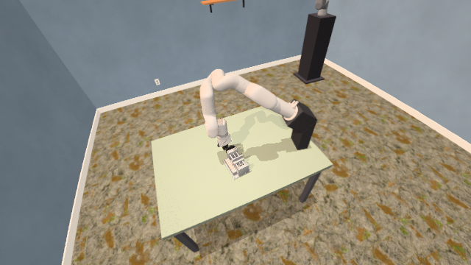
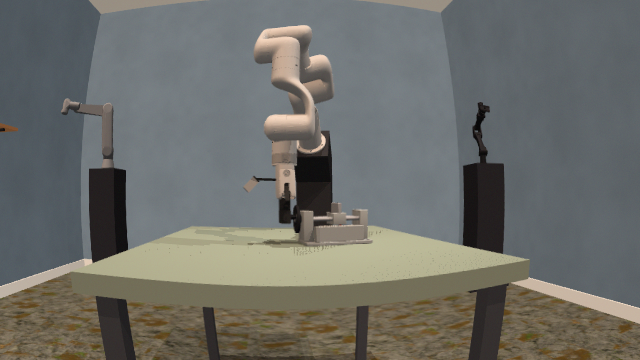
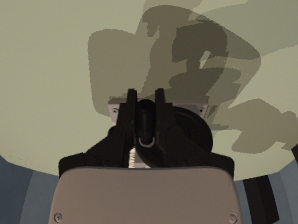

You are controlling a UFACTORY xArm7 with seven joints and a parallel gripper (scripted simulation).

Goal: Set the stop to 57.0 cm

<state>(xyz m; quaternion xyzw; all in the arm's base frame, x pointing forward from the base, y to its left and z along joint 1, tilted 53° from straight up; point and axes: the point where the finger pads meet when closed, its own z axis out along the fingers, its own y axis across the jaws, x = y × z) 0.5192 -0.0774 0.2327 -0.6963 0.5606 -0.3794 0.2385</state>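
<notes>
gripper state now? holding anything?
Gripper: closed on the black handwheel at the end of the grey stop fixture; fingers pinch its handle.

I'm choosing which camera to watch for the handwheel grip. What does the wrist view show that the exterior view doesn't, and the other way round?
Only the wrist view shows the two dark fingers from behind, closed on the black handwheel, with the arm's shadow on the table beyond. Only the exterior view shows the whole fixture side-on: the sliding stop on its rod, the grey base, plus the arm's pedestal. Both show the claw shut on the handwheel and the pale green table. No scale reading is legible in either.
</notes>
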